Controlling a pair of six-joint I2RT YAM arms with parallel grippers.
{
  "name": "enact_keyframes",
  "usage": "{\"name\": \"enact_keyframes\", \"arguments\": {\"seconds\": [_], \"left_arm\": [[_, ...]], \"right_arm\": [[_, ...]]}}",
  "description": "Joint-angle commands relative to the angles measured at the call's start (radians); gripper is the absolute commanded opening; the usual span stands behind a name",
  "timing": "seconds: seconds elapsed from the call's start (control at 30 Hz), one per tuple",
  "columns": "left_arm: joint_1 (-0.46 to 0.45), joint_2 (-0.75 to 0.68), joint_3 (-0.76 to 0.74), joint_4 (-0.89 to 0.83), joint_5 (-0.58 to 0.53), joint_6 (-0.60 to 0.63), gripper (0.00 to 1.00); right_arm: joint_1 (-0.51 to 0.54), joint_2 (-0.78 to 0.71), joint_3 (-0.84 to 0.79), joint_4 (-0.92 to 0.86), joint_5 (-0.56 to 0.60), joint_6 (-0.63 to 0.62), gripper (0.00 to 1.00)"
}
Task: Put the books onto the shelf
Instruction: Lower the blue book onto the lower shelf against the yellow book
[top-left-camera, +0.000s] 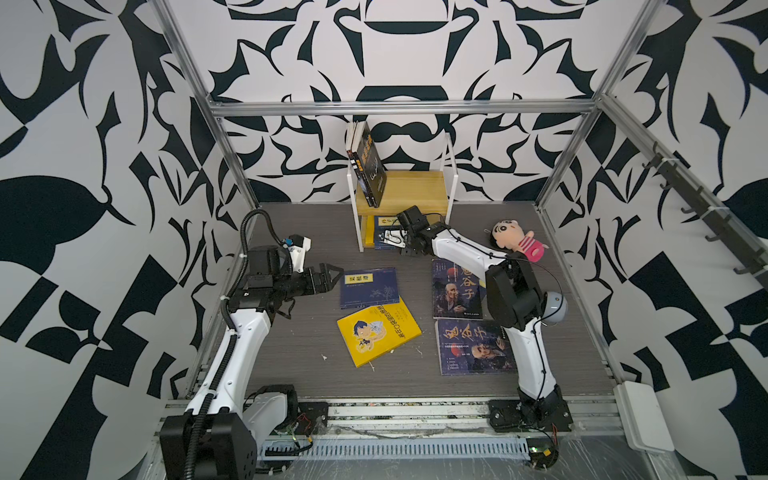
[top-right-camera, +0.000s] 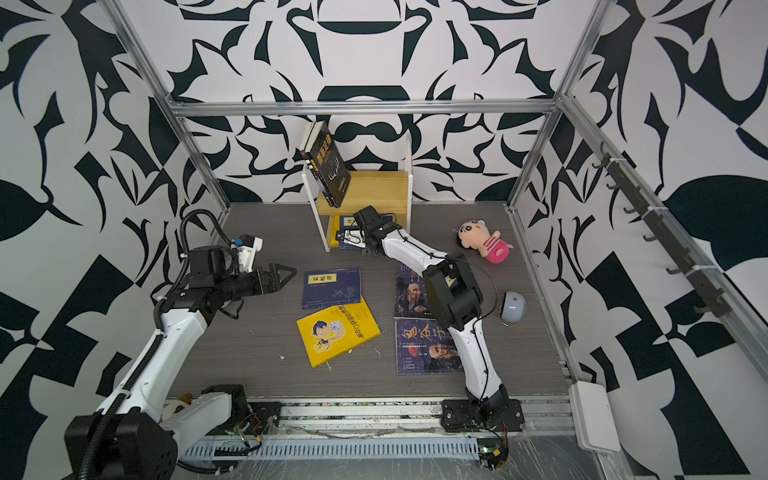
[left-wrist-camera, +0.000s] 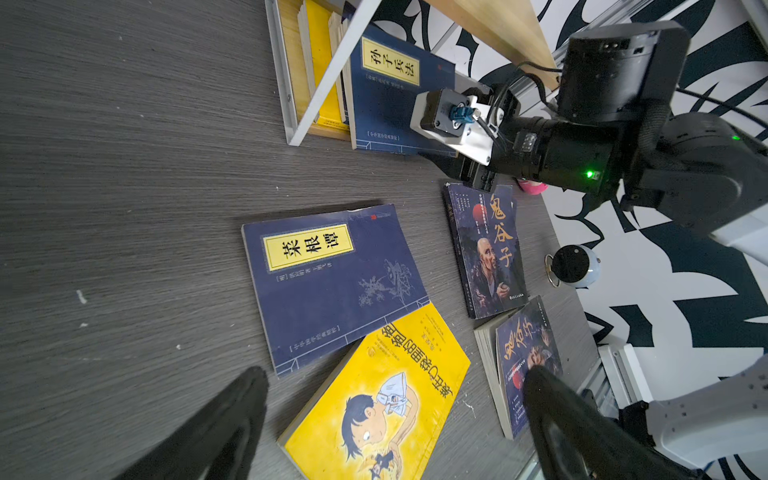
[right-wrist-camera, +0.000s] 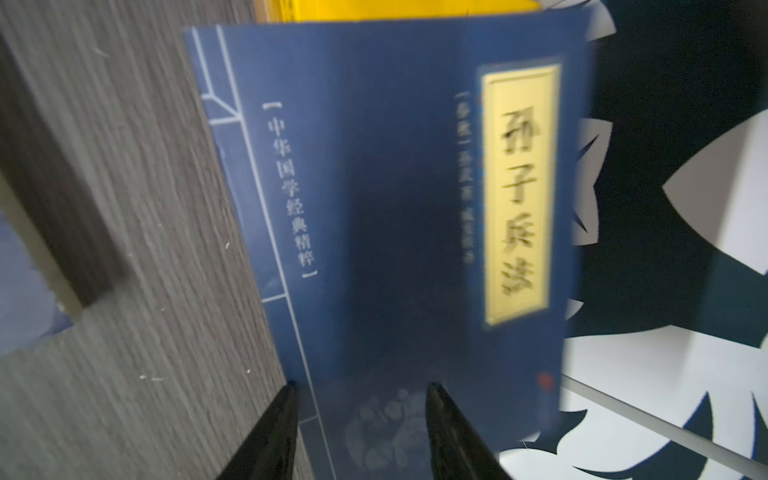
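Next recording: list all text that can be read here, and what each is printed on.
"菜根谭": yellow label, flat navy book.
"孙子兵法": yellow label, second navy book at the shelf.
"中华国学经典精粹": white print, same cover.
"鬼谷子": far portrait book and near portrait book.
Yellow cartoon book, black book on the top tier: titles not legible.
Smaller print everywhere: too small.

Grey wood-grain desk (top-left-camera: 299, 365). Shelf (top-left-camera: 415, 187) stands at the back edge. Flat in front of the shelf: navy book (top-left-camera: 369, 287), yellow book (top-left-camera: 378, 334) touching it, portrait book (top-left-camera: 455, 291), second portrait book (top-left-camera: 473, 347). Right of the shelf: plush doll (top-left-camera: 517, 241), round grey gadget (top-left-camera: 555, 307).
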Motion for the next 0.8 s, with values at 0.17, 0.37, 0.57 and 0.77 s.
{"name": "enact_keyframes", "arguments": {"seconds": [0.17,0.37,0.57,0.77], "left_arm": [[0.015,-0.013,-0.006,0.004,-0.003,0.012,0.99],[0.018,-0.010,-0.007,0.004,0.001,0.009,1.00],[0.019,-0.015,-0.012,0.009,0.010,0.006,1.00],[0.019,-0.019,-0.013,0.009,0.010,0.006,1.00]], "right_arm": [[0.000,0.011,0.056,-0.012,-0.017,0.031,0.55],[-0.010,0.014,0.073,-0.010,-0.017,0.044,0.52],[-0.018,0.020,0.104,-0.003,-0.049,0.099,0.36],[-0.020,0.034,0.130,0.007,-0.045,0.139,0.36]]}}
